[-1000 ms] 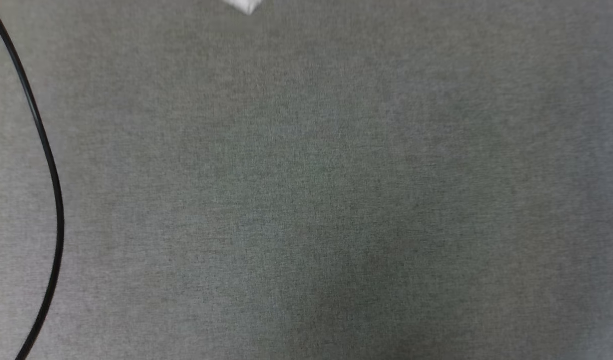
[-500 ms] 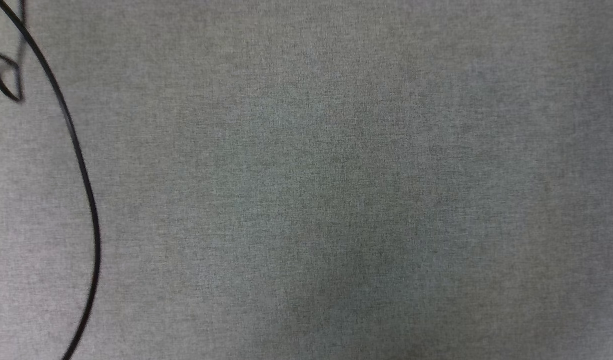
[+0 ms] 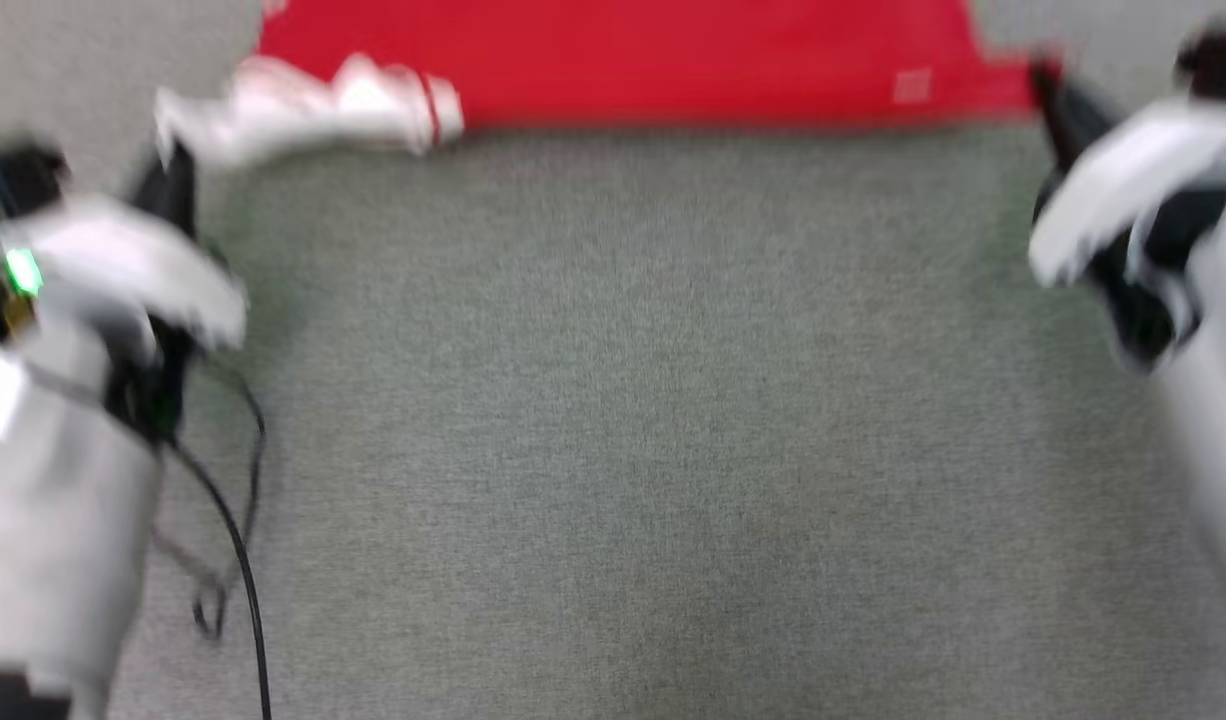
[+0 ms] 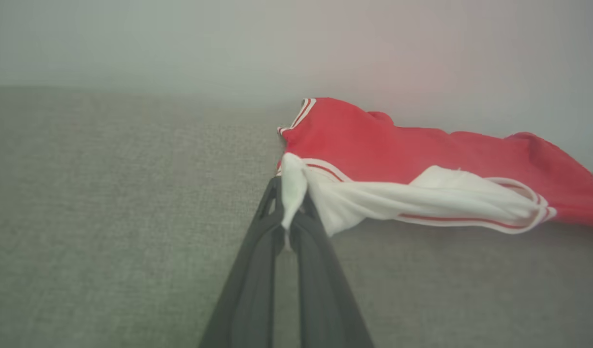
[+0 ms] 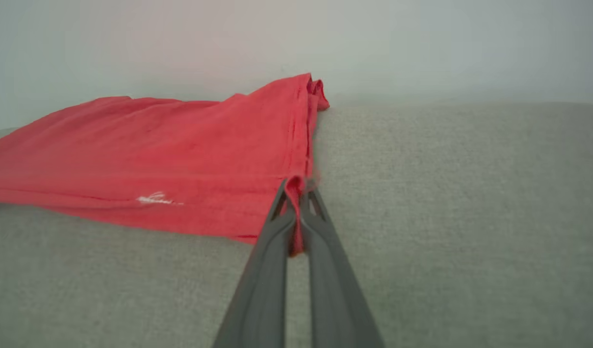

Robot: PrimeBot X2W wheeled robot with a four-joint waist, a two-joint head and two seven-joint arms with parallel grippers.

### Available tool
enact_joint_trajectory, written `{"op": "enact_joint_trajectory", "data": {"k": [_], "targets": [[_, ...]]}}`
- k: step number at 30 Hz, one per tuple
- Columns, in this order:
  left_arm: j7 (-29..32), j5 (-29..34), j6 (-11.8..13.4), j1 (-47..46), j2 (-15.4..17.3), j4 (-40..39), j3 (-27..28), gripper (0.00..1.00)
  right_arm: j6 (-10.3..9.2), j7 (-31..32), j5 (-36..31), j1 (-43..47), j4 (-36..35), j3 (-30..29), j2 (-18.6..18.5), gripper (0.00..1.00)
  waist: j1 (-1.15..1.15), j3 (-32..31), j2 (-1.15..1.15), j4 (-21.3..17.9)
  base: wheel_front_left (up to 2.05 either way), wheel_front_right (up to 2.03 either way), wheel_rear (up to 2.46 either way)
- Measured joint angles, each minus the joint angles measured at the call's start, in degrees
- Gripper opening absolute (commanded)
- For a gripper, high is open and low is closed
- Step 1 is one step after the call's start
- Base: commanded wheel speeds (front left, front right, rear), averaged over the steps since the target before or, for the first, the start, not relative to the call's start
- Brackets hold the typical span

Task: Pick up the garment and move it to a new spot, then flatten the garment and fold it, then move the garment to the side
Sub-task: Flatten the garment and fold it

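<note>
1. Currently, the garment (image 3: 673, 60) lies spread on the grey surface (image 3: 613, 450).
2. Left gripper (image 4: 289, 200) clamps its white sleeve; right gripper (image 5: 299, 195) clamps a red hem corner.
3. Likely soft, light cloth: grip corners.

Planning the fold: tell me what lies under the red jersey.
The garment rests on the grey fabric surface, which shows along its near edge. The left gripper pinches a white sleeve, the right gripper a red corner. Anything beneath its middle is hidden.
</note>
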Motion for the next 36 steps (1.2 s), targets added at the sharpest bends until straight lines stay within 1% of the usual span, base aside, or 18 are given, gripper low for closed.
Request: {"op": "enact_joint_trajectory", "data": {"k": [5,8,13,20,26,31,35,36], "targets": [[-1.15,-1.81,0.16,12.14,0.14,-5.47,0.99,0.0,0.01,-0.41,3.35,10.71,-2.53,0.93,-1.52,0.0,0.0,-4.81,0.0,0.43,0.0,0.0,0.0],[-1.24,-2.7,1.34,18.95,0.41,-8.96,1.29,0.0,0.02,-0.75,4.25,16.31,-4.22,1.1,-2.25,0.0,-0.01,-7.8,0.0,0.75,0.0,0.0,0.0],[1.48,-3.67,4.32,29.46,1.85,-16.04,0.96,0.0,0.04,-0.35,4.98,25.63,-6.91,0.69,-2.94,0.0,-0.02,-12.82,0.0,1.29,0.0,0.0,0.0],[4.47,-5.88,10.24,44.26,3.15,-27.84,1.44,0.0,0.08,0.97,5.23,38.29,-12.36,-2.31,-3.22,0.0,-0.02,-18.84,0.0,1.76,0.0,0.0,0.0],[6.97,-9.0,14.94,56.51,3.93,-37.26,2.8,0.0,0.1,4.74,3.81,50.09,-19.5,-7.39,-2.89,0.0,-0.01,-23.06,0.0,2.11,0.0,0.0,0.0],[9.21,-10.82,18.29,63.84,5.48,-44.48,3.67,0.0,0.1,10.61,0.59,59.03,-27.81,-12.67,-1.59,0.0,-0.01,-25.12,0.0,2.56,0.0,0.0,0.0],[10.1,-11.31,20.73,68.19,6.47,-49.83,4.17,0.0,0.09,15.28,-2.76,64.62,-35.76,-17.98,0.53,0.0,-0.01,-25.6,0.0,2.67,0.0,0.0,0.0],[10.32,-11.17,21.71,68.88,7.24,-53.01,4.85,0.0,0.05,18.58,-5.34,67.25,-41.36,-21.12,3.26,0.0,0.0,-25.55,0.0,2.75,0.0,0.0,0.0]]}}
